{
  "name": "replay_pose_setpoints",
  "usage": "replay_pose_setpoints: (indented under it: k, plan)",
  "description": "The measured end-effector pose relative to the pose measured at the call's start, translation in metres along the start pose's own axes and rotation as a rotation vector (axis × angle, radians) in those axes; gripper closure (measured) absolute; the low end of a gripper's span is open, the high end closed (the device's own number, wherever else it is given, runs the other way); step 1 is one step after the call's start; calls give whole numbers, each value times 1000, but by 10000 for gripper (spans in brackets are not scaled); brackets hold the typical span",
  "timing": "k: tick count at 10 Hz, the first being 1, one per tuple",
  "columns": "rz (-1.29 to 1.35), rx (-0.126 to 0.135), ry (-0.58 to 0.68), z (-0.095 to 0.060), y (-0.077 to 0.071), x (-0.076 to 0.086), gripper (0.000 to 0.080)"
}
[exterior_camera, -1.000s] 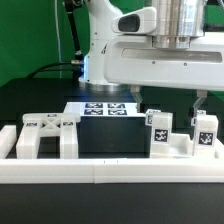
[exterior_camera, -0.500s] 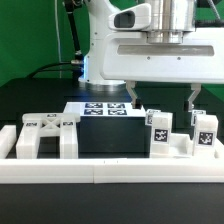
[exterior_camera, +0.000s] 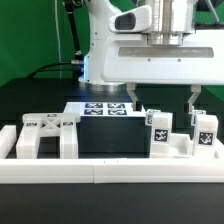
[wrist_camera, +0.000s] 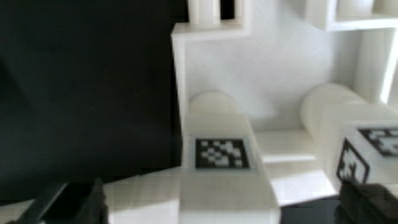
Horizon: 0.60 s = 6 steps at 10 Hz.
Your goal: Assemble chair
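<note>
White, stiff, light-looking plastic chair posts (exterior_camera: 158,131) stand at the exterior view's lower right. Above them the hand (exterior_camera: 163,99) hangs wide and empty; their flat sides should suit a pinch.

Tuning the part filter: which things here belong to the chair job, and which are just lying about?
Job: legged frame; tagged posts; gripper, open.
Not job: marker board; border rail.
</note>
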State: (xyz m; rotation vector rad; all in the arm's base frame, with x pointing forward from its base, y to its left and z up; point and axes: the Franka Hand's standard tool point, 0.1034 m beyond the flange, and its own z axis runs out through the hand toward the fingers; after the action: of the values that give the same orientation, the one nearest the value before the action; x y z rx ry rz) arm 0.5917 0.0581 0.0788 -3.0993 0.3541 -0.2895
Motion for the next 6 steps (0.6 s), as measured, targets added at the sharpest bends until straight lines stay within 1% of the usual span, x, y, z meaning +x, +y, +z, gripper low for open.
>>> replay_pose_setpoints:
  k: [1, 2, 4, 6]
  plan:
    - [-11, -1, 12, 7, -1, -7, 151]
    - [-42, -6, 13, 18, -1, -12, 151]
    - [-55, -13, 7, 33, -3, -19, 151]
    - [-55, -22, -2, 42, 0, -22, 151]
